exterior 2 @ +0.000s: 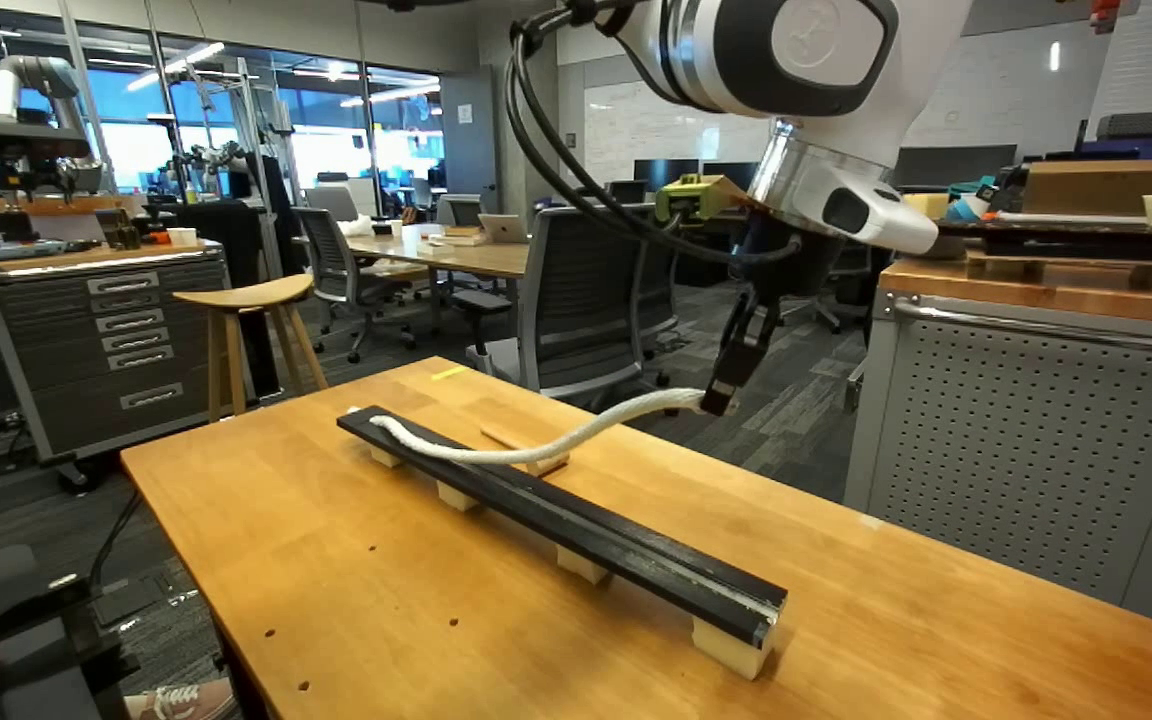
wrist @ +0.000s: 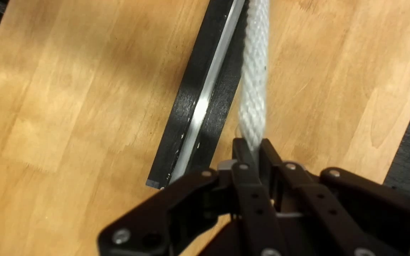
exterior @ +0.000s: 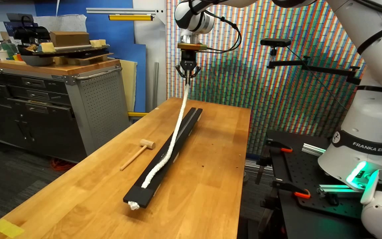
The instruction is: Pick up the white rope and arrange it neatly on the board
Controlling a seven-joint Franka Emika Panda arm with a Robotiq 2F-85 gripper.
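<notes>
Plainly pinched: the gripper (wrist: 253,145) is closed on the white rope (exterior 2: 536,454), its fingertips (wrist: 240,145) against either side with just the rope's thickness between, the hold well above the tabletop (exterior: 207,192). From there the rope slopes down in a loose bend to the board (exterior 2: 626,550), meeting its top near one end in both exterior views. Frayed white tuft (exterior: 133,205) under that same end; it belongs to the rope. Shiny channel (wrist: 199,108) runs lengthwise along the board, which sits on pale blocks (exterior 2: 731,648). Just beside it, a wooden mallet (exterior: 139,153) lies flat. Farther out, yellow tape (exterior: 8,228) sticks near a corner of the tabletop.
</notes>
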